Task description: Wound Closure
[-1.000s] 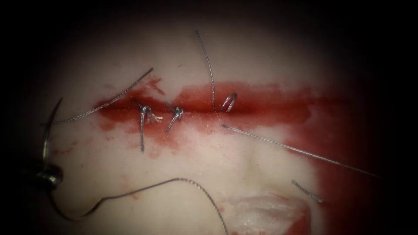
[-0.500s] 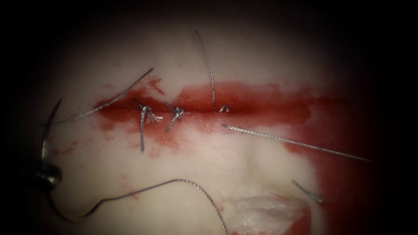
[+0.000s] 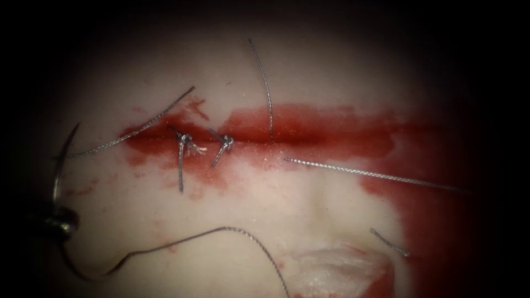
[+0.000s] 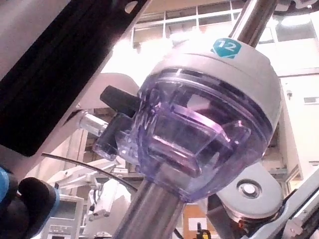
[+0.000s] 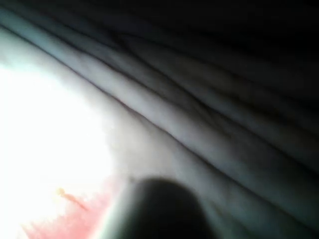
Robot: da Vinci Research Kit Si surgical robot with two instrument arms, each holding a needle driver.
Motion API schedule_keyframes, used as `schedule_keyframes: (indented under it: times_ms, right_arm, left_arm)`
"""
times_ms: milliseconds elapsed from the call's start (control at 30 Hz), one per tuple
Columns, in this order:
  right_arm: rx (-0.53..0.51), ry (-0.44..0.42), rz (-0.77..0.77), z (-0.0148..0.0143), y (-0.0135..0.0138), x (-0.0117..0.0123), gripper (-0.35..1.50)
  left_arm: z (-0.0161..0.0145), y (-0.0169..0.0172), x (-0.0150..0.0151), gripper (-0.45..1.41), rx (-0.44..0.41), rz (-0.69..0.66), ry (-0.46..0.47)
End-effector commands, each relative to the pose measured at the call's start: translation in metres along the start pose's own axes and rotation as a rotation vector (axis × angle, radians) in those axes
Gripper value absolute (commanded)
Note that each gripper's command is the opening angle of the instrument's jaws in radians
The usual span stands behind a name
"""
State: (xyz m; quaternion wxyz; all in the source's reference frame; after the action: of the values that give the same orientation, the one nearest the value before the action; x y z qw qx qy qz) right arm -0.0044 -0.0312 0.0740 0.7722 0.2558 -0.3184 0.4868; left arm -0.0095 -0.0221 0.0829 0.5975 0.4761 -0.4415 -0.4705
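Observation:
The cut runs across the tissue under red fluid. Two knotted stitches sit on its left part. My left tool is at the far left edge, jaws shut on the curved needle near mid-curve. The needle lies outside the tissue, tip up. Its thread trails off across the near tissue. Another thread leaves the tissue just below the cut and runs straight off to the right. Its other limb rises from the cut. A dark blurred shape is my right tool.
A loose thread lies over the cut's left end. A short cut end of thread rests on the near right tissue beside a raw pale flap. Red fluid spreads down the right side.
The small thread loop that stood on the cut beside the upright limb shrank and has vanished. The long thread on the right has lifted and straightened, drawn rightward. The needle and left tool have stayed put.

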Motion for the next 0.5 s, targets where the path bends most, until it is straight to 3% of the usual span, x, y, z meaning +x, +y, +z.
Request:
schedule_keyframes:
  times_ms: [33, 500]
  right_arm:
    - [0.0, 0.007, -0.003, -0.0008, 0.0001, 0.001, -0.35]
    - [-0.004, 0.017, -0.036, -0.0009, 0.0017, 0.0002, -0.35]
  left_arm:
    - [0.0002, -0.0004, -0.0012, -0.45, 0.002, 0.006, -0.004]
    - [0.0002, -0.0005, -0.0012, -0.45, 0.002, 0.006, -0.004]
